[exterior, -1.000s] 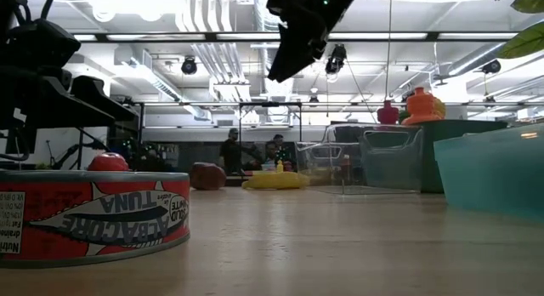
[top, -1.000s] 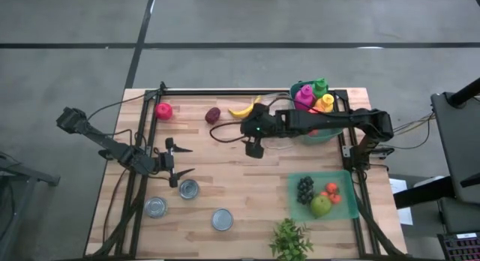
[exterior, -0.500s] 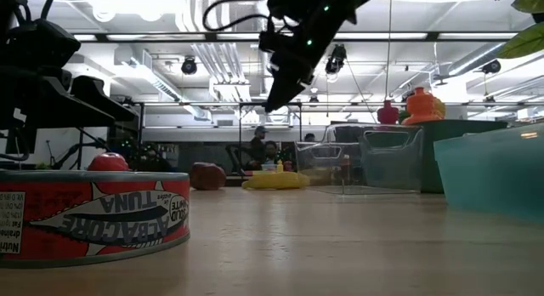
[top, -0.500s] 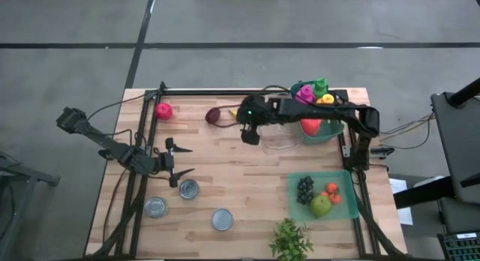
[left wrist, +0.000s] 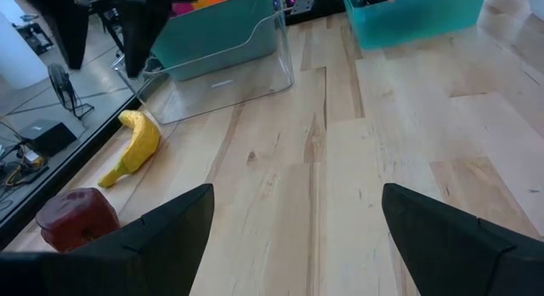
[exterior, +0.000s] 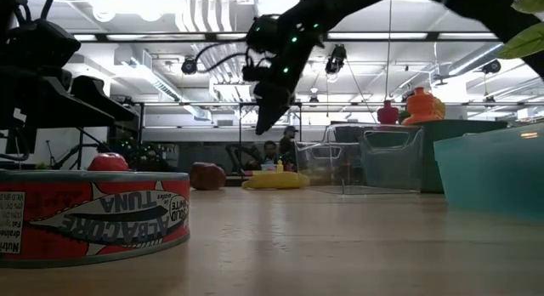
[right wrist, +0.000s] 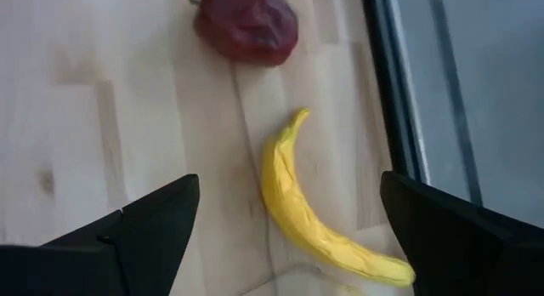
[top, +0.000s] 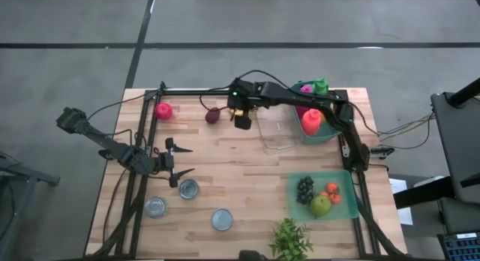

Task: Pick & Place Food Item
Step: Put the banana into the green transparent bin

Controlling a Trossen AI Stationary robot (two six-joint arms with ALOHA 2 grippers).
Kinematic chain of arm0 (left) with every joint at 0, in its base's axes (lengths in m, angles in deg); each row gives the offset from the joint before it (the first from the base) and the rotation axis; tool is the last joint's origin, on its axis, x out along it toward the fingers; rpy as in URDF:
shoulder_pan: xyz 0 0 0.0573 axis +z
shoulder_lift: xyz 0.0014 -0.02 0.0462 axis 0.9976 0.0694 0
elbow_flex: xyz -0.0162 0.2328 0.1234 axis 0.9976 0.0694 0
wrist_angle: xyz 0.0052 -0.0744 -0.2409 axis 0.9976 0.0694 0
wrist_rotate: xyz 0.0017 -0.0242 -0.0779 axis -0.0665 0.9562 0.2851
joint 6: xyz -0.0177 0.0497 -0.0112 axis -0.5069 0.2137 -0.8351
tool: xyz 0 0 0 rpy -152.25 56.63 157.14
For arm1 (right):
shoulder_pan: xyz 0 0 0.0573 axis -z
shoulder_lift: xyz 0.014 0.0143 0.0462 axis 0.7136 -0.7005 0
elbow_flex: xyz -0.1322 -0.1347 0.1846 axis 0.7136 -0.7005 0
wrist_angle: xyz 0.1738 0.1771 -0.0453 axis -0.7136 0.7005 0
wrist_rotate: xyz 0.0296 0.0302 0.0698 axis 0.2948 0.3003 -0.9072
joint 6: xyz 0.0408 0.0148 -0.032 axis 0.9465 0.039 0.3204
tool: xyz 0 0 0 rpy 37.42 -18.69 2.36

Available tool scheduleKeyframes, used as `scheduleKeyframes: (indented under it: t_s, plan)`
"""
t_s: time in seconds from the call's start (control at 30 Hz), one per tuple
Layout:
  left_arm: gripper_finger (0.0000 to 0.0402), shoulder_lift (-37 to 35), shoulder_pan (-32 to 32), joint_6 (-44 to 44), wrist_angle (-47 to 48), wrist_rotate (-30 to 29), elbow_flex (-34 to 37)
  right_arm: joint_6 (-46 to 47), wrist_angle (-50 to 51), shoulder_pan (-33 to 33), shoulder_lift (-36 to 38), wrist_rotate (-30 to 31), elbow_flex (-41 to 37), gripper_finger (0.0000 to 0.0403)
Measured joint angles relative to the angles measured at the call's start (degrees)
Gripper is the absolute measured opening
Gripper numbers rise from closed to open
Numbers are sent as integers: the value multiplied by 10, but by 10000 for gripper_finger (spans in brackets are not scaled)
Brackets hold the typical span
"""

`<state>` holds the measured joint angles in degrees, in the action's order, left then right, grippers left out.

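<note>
A yellow banana (right wrist: 304,218) lies on its side on the wooden table near the far edge; it also shows in the left wrist view (left wrist: 136,147) and the low view (exterior: 274,180). A dark red fruit (right wrist: 246,28) lies just to its left (top: 213,115). My right gripper (right wrist: 289,236) hangs open above the banana, well clear of the table (exterior: 260,122), and covers it in the high view (top: 241,120). My left gripper (top: 180,160) is open and empty over the table's left part (left wrist: 293,236).
A clear bin (top: 277,130) and a teal bin (top: 321,133) with coloured bottles stand right of the banana. A green tray (top: 345,208) with fruit is at the near right. Three tins (top: 189,189) lie near my left gripper. A pink fruit (top: 163,110) lies far left.
My right gripper has gone from beside the clear bin toward the table's far and left edges and now hangs over the banana, which it covers in the high view. Its fingers have stayed open. Nothing on the table has moved.
</note>
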<state>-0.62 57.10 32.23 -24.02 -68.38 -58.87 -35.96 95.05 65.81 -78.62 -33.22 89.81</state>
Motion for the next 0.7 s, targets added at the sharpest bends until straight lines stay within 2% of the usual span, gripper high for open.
scheduleKeyframes:
  t_s: [0.2, 0.33, 0.7]
  plan:
    - [343, 0, 0, 0, 0, 0, 0, -27, 107, 1, -96, -3, 117, 364]
    - [343, 0, 0, 0, 0, 0, 0, -28, 144, 4, -139, -4, 173, 364]
    - [343, 0, 0, 0, 0, 0, 0, -31, 151, 15, -178, -3, 203, 364]
